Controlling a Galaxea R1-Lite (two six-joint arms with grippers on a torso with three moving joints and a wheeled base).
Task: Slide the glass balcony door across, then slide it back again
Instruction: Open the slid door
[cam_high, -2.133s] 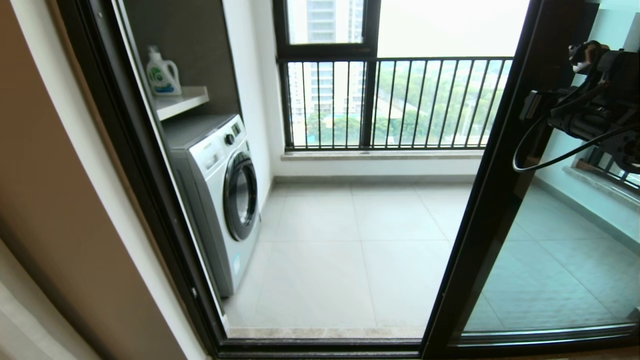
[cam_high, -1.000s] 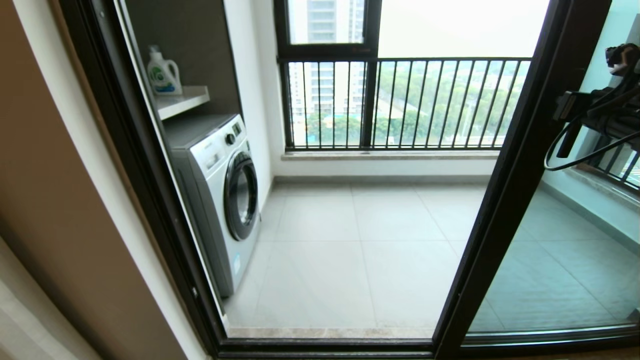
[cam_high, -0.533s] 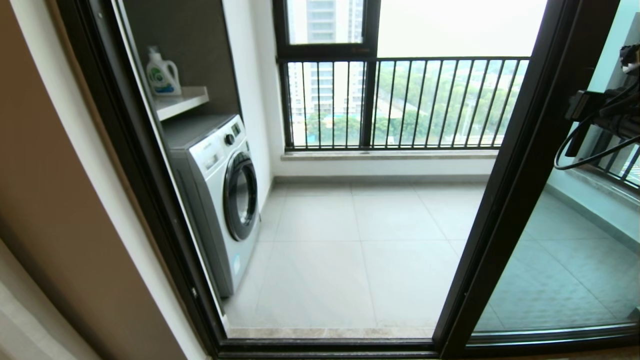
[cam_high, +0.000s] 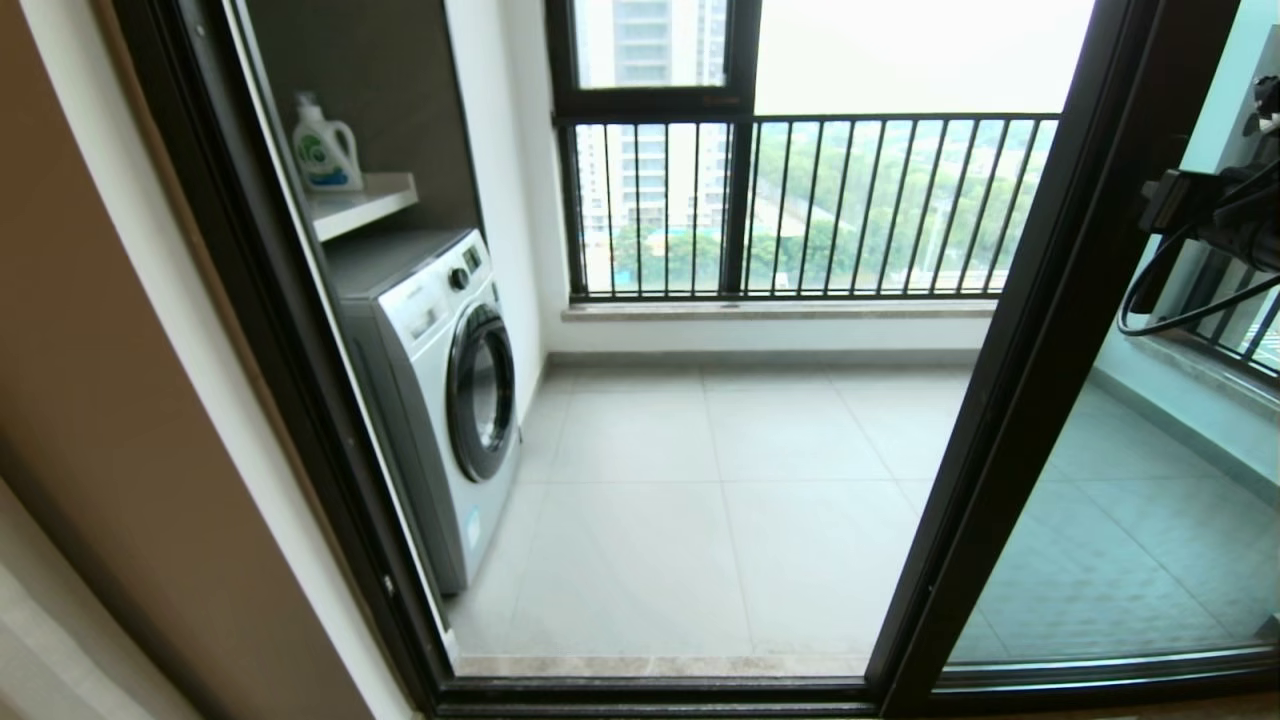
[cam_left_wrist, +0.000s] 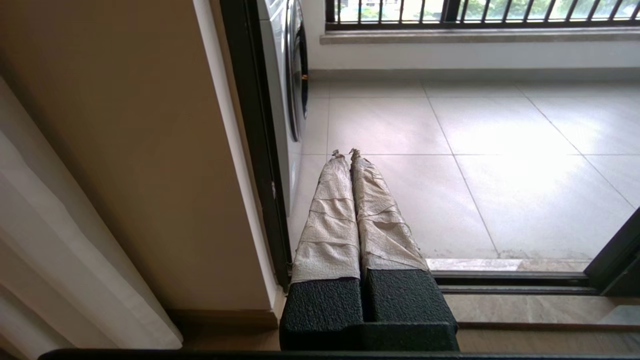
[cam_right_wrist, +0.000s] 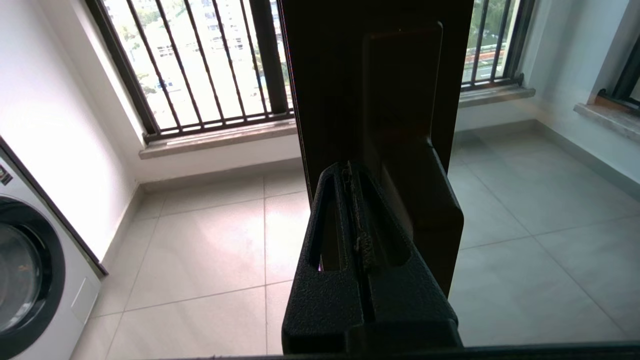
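Note:
The glass balcony door (cam_high: 1020, 420) stands far to the right, leaving the doorway wide open onto the tiled balcony. My right arm (cam_high: 1215, 215) reaches to its dark upright at the right edge of the head view. In the right wrist view my right gripper (cam_right_wrist: 348, 169) is shut, with its tips against the upright (cam_right_wrist: 325, 75). The short dark bar handle (cam_right_wrist: 405, 100) lies just beside the fingers, not between them. My left gripper (cam_left_wrist: 345, 152) is shut on nothing. It hangs low by the left door jamb (cam_left_wrist: 250, 150), above the floor track.
A white washing machine (cam_high: 450, 390) stands inside the balcony on the left, under a shelf with a detergent bottle (cam_high: 325, 145). The black-barred railing (cam_high: 800, 205) closes the far side. The floor track (cam_high: 650, 690) runs along the threshold. A pale curtain (cam_left_wrist: 60, 240) hangs at the left.
The door's upright and my right arm slid to the right, widening the opening. In the last half second they have barely moved. The left arm is unchanged.

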